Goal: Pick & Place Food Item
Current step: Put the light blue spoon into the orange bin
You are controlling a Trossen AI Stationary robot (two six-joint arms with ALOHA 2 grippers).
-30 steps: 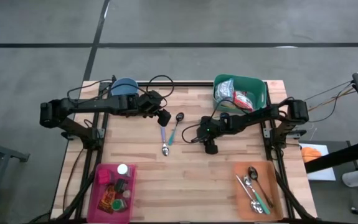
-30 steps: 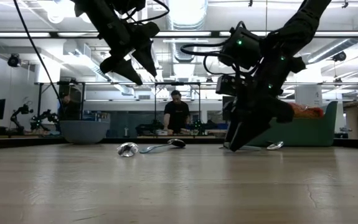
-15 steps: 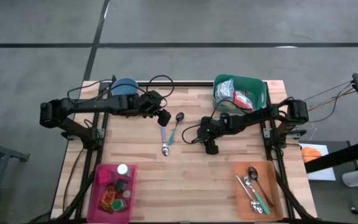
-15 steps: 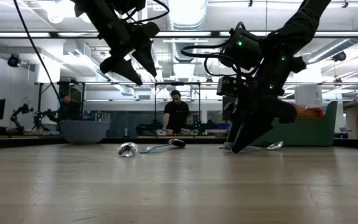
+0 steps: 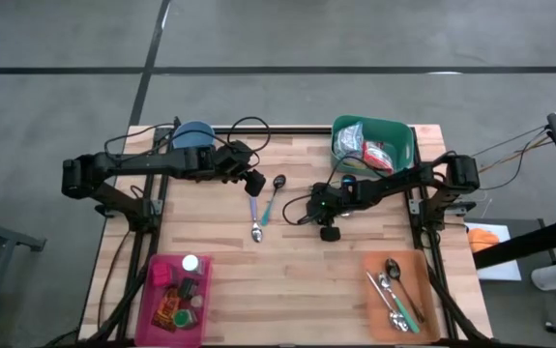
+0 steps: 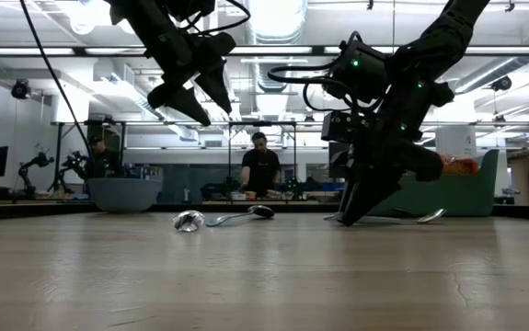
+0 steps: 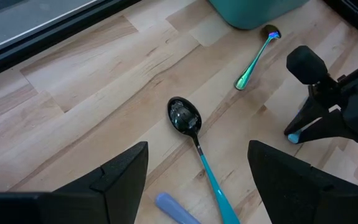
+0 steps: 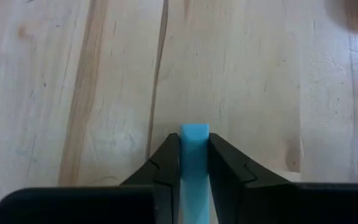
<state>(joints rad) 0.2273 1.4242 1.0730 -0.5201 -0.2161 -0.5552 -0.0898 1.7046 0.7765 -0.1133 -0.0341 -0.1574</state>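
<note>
Spanning the scene, the wooden tabletop carries a green bin of food packets at its far right corner. Near the middle, the right gripper pinches a light-blue utensil handle against the tabletop. The left gripper hovers with fingers spread and empty above a teal-handled spoon.

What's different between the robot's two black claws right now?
The left gripper is open and empty; the right gripper is shut on a light blue handle. The left gripper hangs high above the spoons; the right gripper's tips are down at the table. Both are dark two-finger grippers pointing downward.
</note>
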